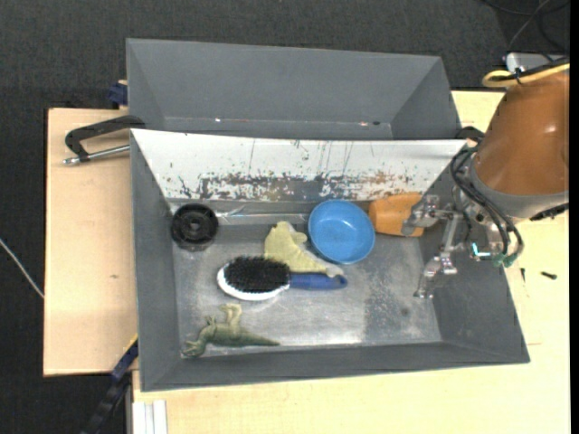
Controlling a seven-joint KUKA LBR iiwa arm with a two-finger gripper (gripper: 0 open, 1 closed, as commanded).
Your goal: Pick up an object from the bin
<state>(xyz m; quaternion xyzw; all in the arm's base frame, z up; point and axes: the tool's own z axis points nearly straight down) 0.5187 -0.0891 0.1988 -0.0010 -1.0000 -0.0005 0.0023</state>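
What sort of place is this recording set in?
Probably a robotics lab's grasping test cell: a robot arm over a grey metal bin of unrelated odds, such as a hairbrush, a blue bowl and a toy dinosaur.

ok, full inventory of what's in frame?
bin: 1, grey metal, centre of view
round cap: 1, black, floor, back left
bowl: 1, blue, back, right of centre
blocky object: 1, orange, at back wall right of the bowl; kind unclear
soft lump: 1, pale yellow, between bowl and hairbrush
hairbrush: 1, black bristles, white rim, blue handle; floor centre
dinosaur toy: 1, green, front left
gripper: 1, metal, over bare floor at right
arm: 1, orange cover, right edge
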